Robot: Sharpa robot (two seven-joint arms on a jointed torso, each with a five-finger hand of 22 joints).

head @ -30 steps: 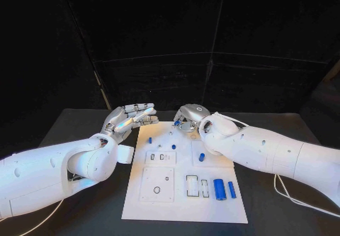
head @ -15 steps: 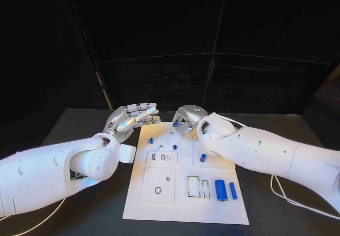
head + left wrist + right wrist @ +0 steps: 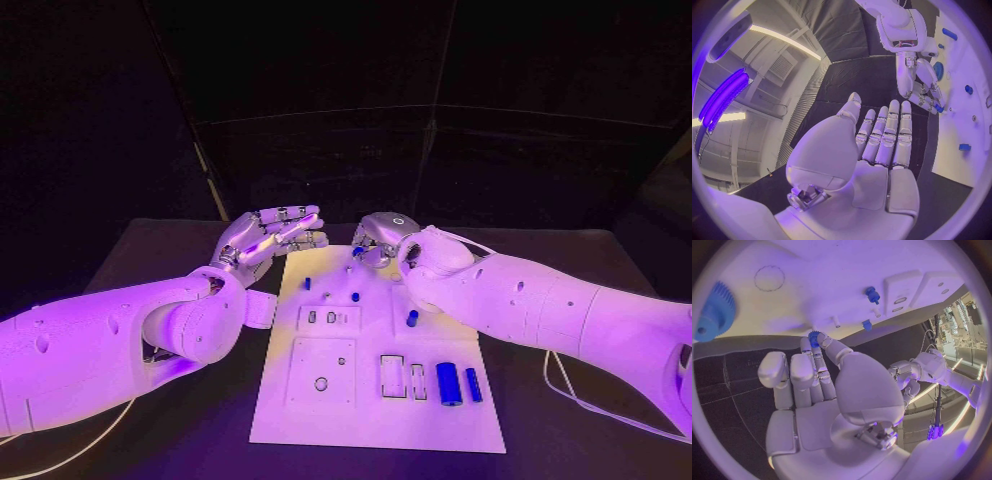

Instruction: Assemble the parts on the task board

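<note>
two hands at task board far edge: right hand fingers pinch small blue gear, toothed shape clear in right wrist view; left hand flat, fingers spread, holding nothing.

Lighting: violet wash over arms and board; backdrop near black. Sources: purple strip lamp and pale ceiling bar, left wrist view. Shadows: soft. Glare: mild, on arm shells. Distortion: wrist circles bend straight edges at rim.
</note>
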